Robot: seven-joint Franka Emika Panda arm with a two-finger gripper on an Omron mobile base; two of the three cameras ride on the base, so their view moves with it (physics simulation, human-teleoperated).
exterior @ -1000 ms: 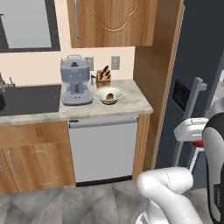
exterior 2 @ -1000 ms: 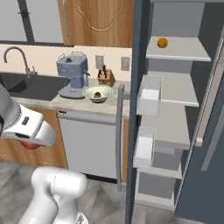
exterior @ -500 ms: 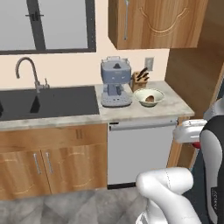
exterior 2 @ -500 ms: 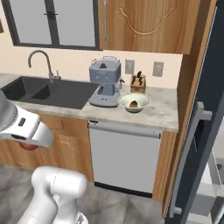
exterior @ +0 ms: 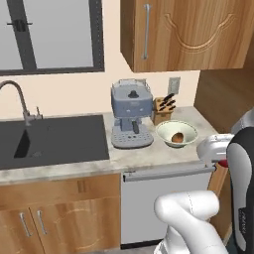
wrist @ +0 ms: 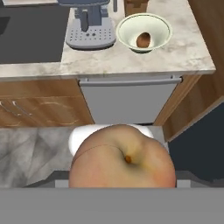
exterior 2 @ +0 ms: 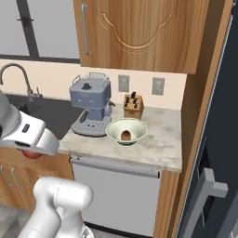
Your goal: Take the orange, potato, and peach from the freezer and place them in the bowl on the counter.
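My gripper (exterior 2: 32, 148) is shut on the peach (wrist: 122, 162), a red-pink fruit with a paler blush that fills the lower hand view and hides the fingertips. A red sliver of the peach (exterior 2: 29, 154) shows under the hand at the left of the right base view, in front of the counter. The pale bowl (exterior: 187, 133) stands on the counter right of the coffee machine, with the brown potato (exterior: 177, 137) inside it. From the hand, the bowl (wrist: 127, 29) and potato (wrist: 142, 40) lie ahead. The dark freezer (exterior 2: 222, 139) rises at the far right. The orange is out of view.
A grey coffee machine (exterior: 131, 120) and a knife block (exterior: 162, 107) stand beside the bowl. The black sink (exterior: 49, 141) with its tap lies to the left. A dishwasher front (exterior 2: 121, 195) sits below the counter, wooden cupboards (exterior 2: 139, 32) above. A wooden panel (exterior 2: 197, 121) separates counter and freezer.
The base has turned, so the whole picture shifted: the open freezer shelves left the frame and the counter with the bowl came nearer. The gripper stays shut on the peach.
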